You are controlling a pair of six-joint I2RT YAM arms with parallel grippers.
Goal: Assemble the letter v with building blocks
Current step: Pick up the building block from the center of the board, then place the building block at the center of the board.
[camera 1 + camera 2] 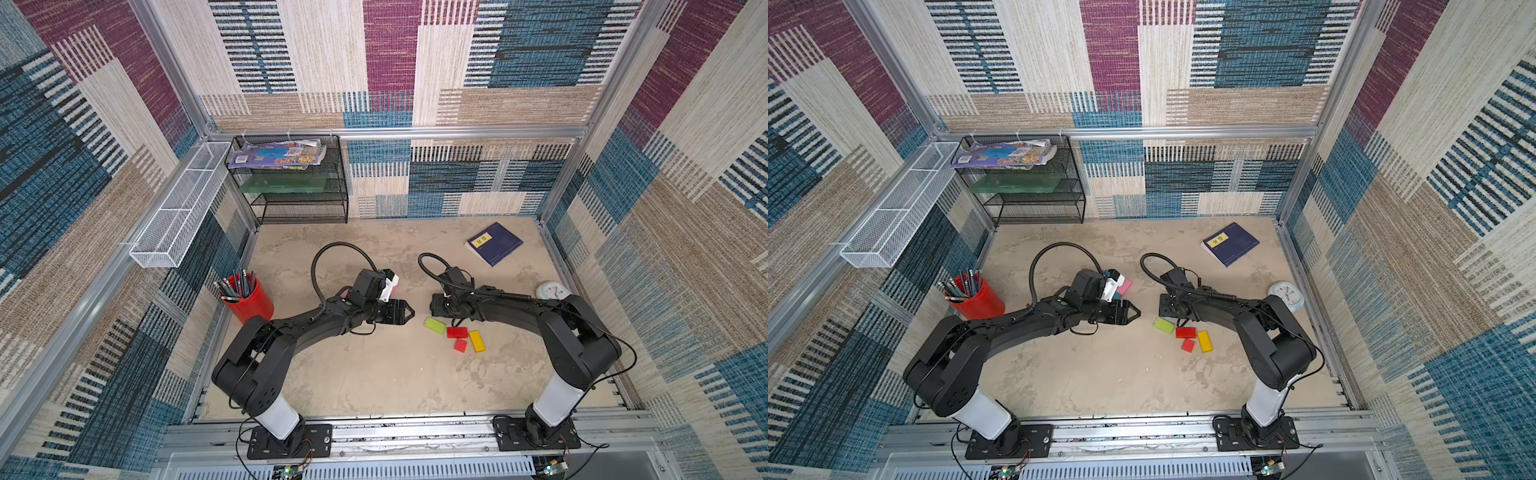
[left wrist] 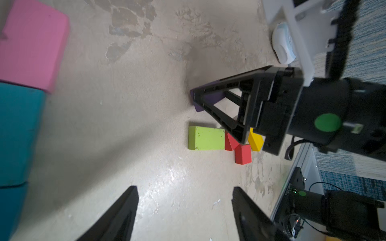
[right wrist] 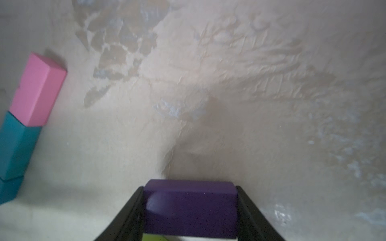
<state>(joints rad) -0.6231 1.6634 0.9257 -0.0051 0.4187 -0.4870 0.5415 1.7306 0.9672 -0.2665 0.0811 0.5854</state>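
My right gripper (image 3: 190,187) is shut on a purple block (image 3: 190,208), low over the table; in the left wrist view the purple block (image 2: 198,107) shows between its fingers. In front of it lie a lime green block (image 1: 435,325), two red blocks (image 1: 457,332) and a yellow block (image 1: 477,341). My left gripper (image 1: 411,312) stands open and empty at mid-table, facing the right one. A pink block (image 3: 37,89) and teal blocks (image 3: 16,146) lie end to end in a row. My left wrist covers most of that row in both top views, so the letter v cannot be made out.
A dark blue book (image 1: 494,243) lies at the back right and a white clock (image 1: 550,291) sits beside the right arm. A red cup of pencils (image 1: 249,299) stands at the left. A black mesh rack (image 1: 291,183) and a white wire basket (image 1: 178,208) line the back left.
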